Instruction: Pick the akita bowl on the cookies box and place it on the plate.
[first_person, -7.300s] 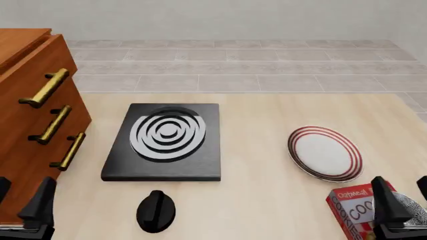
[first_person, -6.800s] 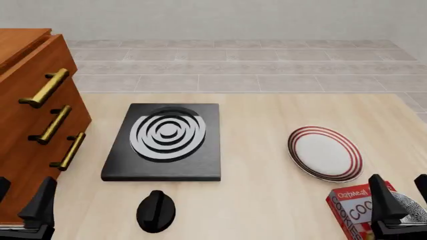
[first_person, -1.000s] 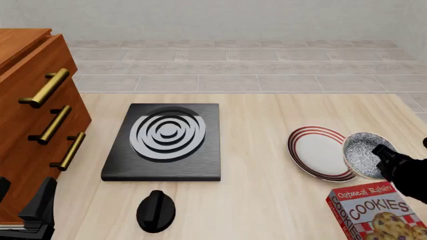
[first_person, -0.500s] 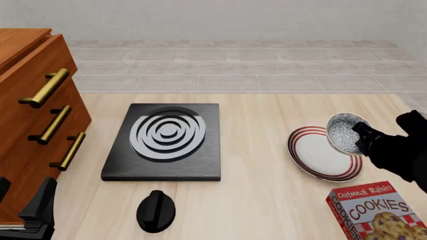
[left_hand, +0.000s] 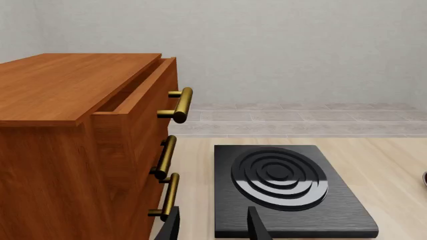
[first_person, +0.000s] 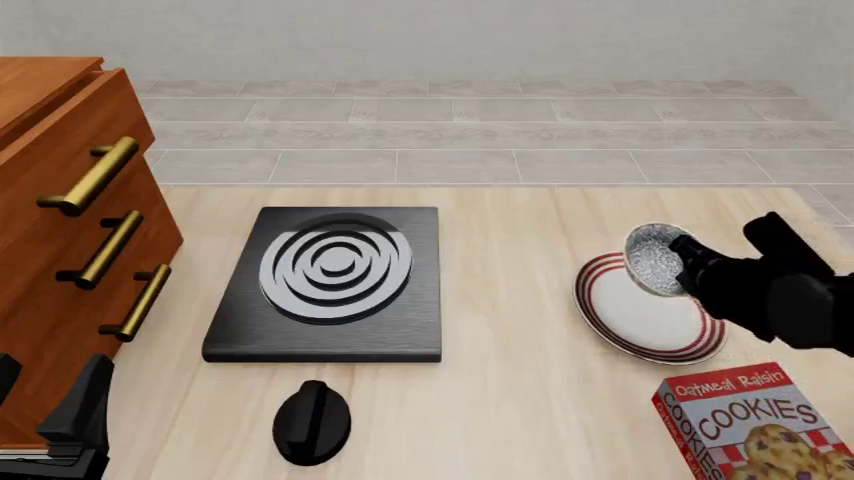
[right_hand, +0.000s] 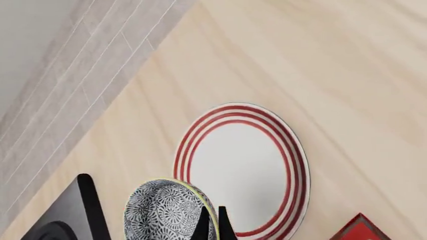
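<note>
Pickup done: right gripper (first_person: 683, 262) pinches small speckled akita bowl (first_person: 654, 259) by its rim, tilted, red-ringed white plate (first_person: 627, 335) just beneath; lowering remains.

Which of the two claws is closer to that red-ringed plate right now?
The right. The right claw holds the bowl just over the plate, while the left claw sits far across the table by the wooden drawers.

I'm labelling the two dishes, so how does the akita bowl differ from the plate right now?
The akita bowl is small, with a dark netted pattern; the plate is wider, plain white with red rim rings. The bowl is tilted and held by its rim in the right hand; the plate rests on the table. Both are round.
</note>
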